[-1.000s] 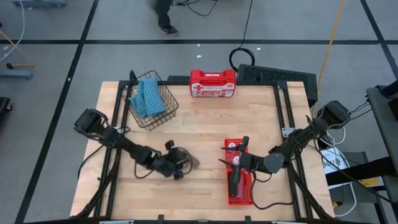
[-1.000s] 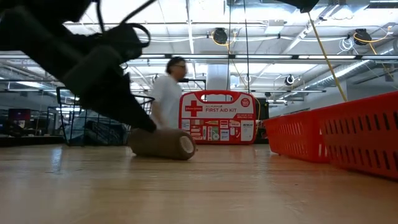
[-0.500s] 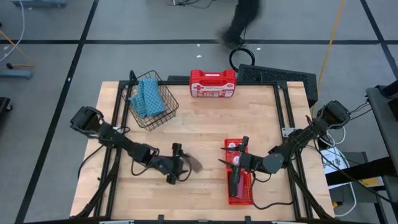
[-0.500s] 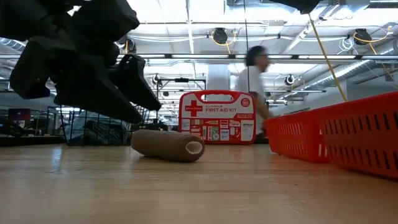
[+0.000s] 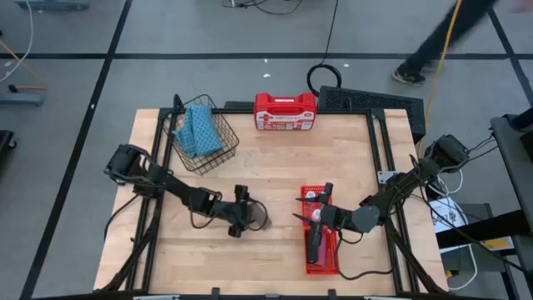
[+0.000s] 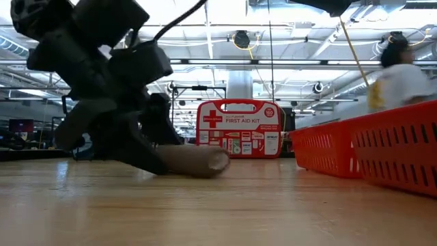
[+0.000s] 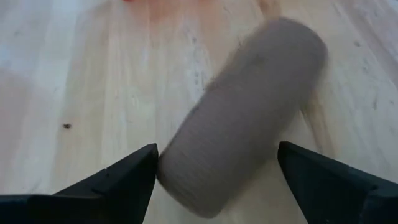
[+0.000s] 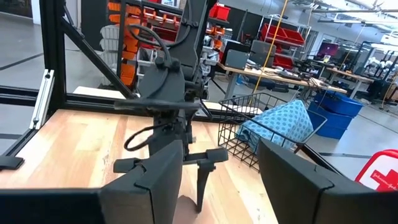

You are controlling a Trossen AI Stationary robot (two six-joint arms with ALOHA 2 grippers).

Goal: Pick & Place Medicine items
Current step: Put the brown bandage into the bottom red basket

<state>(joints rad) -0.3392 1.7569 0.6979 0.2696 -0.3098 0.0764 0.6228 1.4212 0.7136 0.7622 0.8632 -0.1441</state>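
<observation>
High view: the left gripper point(image 5: 248, 215) sits low over the middle of the bench, a little toward its front edge, with its arm reaching in from the left edge. Its fingers are spread wide, one on each side of a brown roll point(image 5: 259, 216) that lies on its side on the wood. The left wrist view shows the roll point(image 7: 245, 121) between the two fingertips point(image 7: 134, 171); one fingertip is right against it, the other stands clear, so nothing is pinched.

Low view: the roll point(image 6: 191, 159) rests flat on the bench, its open end facing right, with the left gripper point(image 6: 140, 133) down around its other end.

The right gripper point(image 5: 310, 218) hangs over a red bin point(image 5: 331, 258) near the front right part of the bench, well apart from the roll. Its fingers point(image 8: 155, 171) stand parted in the right wrist view, with nothing between them.

A red case point(image 5: 285, 112) with a white label stands at the middle of the back edge. A wire basket point(image 5: 218, 147) holding a blue cloth point(image 5: 199, 129) sits at the back left corner. A person point(image 6: 399, 68) shows beyond the bench on the right.
</observation>
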